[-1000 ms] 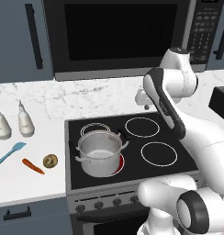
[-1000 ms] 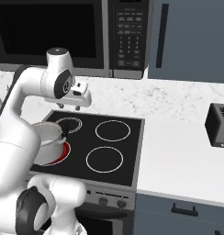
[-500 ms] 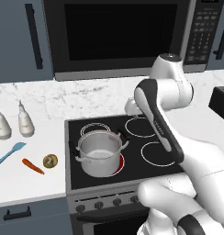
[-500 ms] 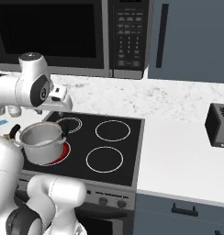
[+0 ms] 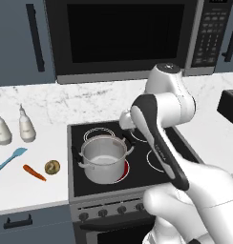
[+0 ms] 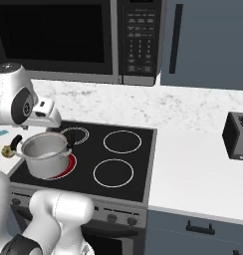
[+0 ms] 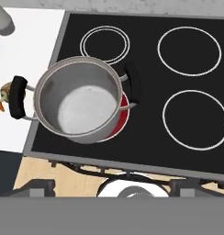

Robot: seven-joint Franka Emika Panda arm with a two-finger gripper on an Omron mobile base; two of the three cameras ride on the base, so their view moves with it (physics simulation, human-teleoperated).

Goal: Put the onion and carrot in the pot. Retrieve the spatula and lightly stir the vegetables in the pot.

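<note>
Black stovetop (image 5: 137,157), white marble counter (image 5: 27,176); pot (image 5: 104,157) on red burner; fingers' spread cannot tell.

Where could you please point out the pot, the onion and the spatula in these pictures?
pot (image 5: 104,157), left base view, on its steel side wall.
onion (image 5: 52,167), left base view, on its round middle.
spatula (image 5: 15,155), left base view, on its flat blue head.

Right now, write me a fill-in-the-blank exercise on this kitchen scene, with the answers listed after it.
1. The steel pot stands on the burner that glows ____.
2. Inside, the pot is ____.
3. The onion and the carrot lie on the white ____, left of the stove.
4. The blue spatula lies just beyond the ____.

Missing words: red; empty; counter; carrot
</note>
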